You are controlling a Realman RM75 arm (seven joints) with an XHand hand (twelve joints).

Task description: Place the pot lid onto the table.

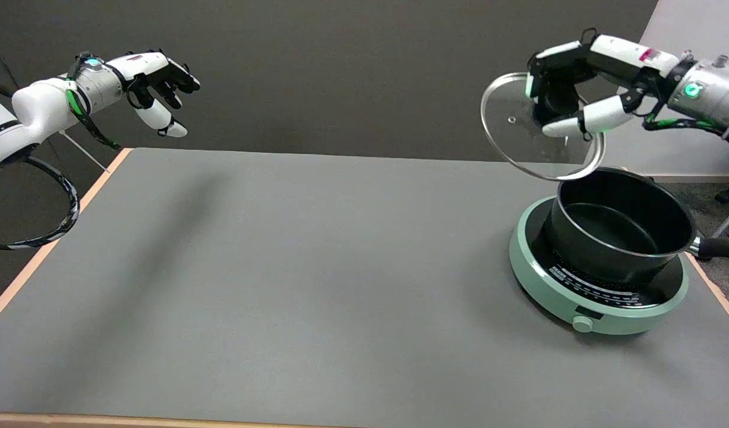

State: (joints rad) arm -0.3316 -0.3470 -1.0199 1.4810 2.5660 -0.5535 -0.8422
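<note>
A round glass pot lid (521,139) with a metal rim hangs tilted in the air at the upper right, above and behind the pot. My right hand (569,83) grips its black knob from the right, fingers wrapped around it. Below it a black pot (622,223) stands uncovered and empty on a pale green induction cooker (545,285). The grey table (293,273) stretches bare to the left of the cooker.
The pot's black handle (720,248) sticks out past the table's right edge. The idle left hand (156,89) hangs in the air at the upper left, with a black cable looping below its arm. A dark wall stands behind the table.
</note>
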